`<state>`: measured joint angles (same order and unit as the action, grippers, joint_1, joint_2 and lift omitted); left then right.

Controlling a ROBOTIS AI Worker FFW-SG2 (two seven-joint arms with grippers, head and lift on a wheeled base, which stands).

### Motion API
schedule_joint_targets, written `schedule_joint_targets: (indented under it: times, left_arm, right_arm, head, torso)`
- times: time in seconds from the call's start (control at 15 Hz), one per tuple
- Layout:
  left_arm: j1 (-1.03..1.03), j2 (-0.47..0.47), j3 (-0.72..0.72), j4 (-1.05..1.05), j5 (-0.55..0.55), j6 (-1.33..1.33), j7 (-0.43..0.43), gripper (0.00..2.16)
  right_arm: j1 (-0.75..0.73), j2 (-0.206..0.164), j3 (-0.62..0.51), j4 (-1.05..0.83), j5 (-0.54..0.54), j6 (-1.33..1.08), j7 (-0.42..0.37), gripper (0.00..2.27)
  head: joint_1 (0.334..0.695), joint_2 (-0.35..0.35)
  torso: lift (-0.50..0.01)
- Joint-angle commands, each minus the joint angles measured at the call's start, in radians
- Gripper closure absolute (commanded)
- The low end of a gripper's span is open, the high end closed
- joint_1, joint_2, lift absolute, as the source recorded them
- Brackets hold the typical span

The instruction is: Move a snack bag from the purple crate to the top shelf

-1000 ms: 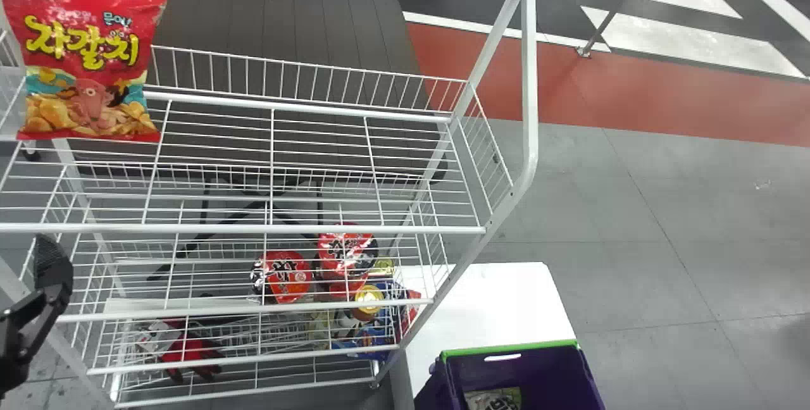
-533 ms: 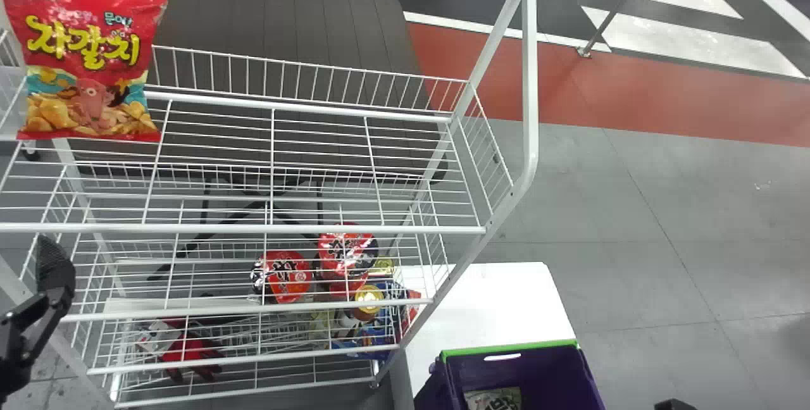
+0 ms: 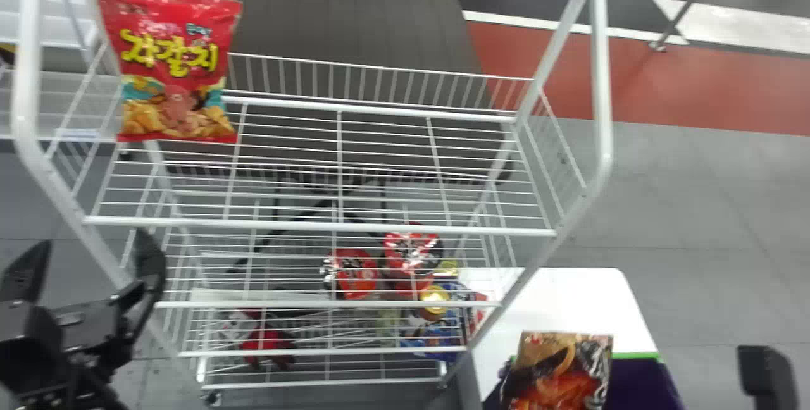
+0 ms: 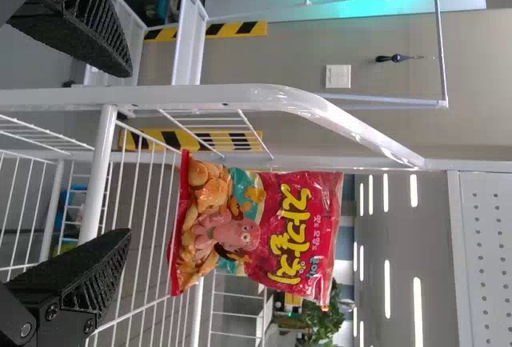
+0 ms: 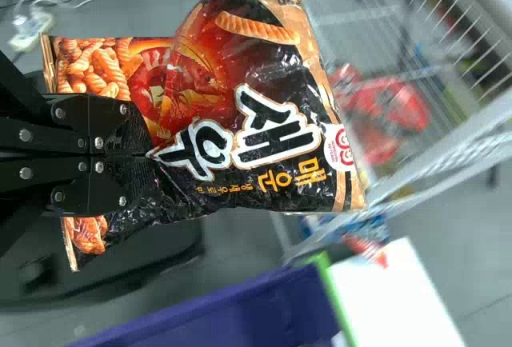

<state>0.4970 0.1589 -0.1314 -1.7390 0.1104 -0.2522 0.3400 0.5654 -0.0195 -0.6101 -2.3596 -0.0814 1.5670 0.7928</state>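
Observation:
In the head view, a dark orange snack bag (image 3: 560, 372) is raised in front of the purple crate (image 3: 640, 381) at the lower right. Black part of my right arm and gripper (image 3: 767, 375) shows near the corner. In the right wrist view, my right gripper (image 5: 148, 155) is shut on the bag (image 5: 240, 115), its tips pinching the crumpled film. The top shelf (image 3: 411, 230) of the white wire rack holds an upright red snack bag (image 3: 174, 68) on its left side. My left gripper (image 3: 88, 264) stands open and empty left of the rack; its own view has the gripper (image 4: 126, 153) facing the red bag (image 4: 260, 231).
Lower rack levels hold red packs (image 3: 354, 274) and a red and black glove-like item (image 3: 269, 343). The crate sits by a white tabletop (image 3: 569, 302). Slanting rack posts (image 3: 601, 81) rise at both ends of the top shelf.
The head view has shifted, moving the rack rightward in it. The dark orange bag has come up into sight at the crate, and more of my left gripper shows.

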Motion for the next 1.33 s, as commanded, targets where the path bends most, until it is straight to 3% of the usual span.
schedule_joint_targets:
  times: [0.0,0.13,0.4,0.8,1.27]
  left_arm:
    - [0.000,0.004,-0.002,-0.005,0.000,0.003,-0.001,0.12]
    - [0.000,0.007,-0.002,-0.008,0.000,0.009,-0.001,0.12]
    - [0.000,0.010,0.001,-0.007,0.003,0.009,-0.001,0.12]
    - [-0.009,0.010,-0.022,-0.011,-0.001,0.034,-0.004,0.12]
    - [-0.008,0.011,-0.024,-0.013,-0.008,0.037,-0.001,0.12]
  right_arm:
    - [-0.015,0.020,0.001,-0.090,-0.093,0.005,-0.015,2.13]
    - [-0.018,0.020,0.021,-0.121,-0.167,0.000,-0.063,2.12]
    - [-0.016,0.020,0.089,-0.133,-0.175,-0.270,-0.070,2.12]
    - [-0.028,0.020,0.191,-0.064,-0.248,-0.770,-0.173,2.12]
    - [-0.251,0.020,0.441,0.184,-0.189,-1.006,-0.377,2.12]
  head:
    - [0.695,-0.130]
    - [0.695,-0.092]
    - [0.695,-0.017]
    - [0.695,-0.017]
    - [0.695,0.018]
  torso:
    - [0.001]
    - [0.001]
    - [0.001]
    - [0.001]
    - [0.001]
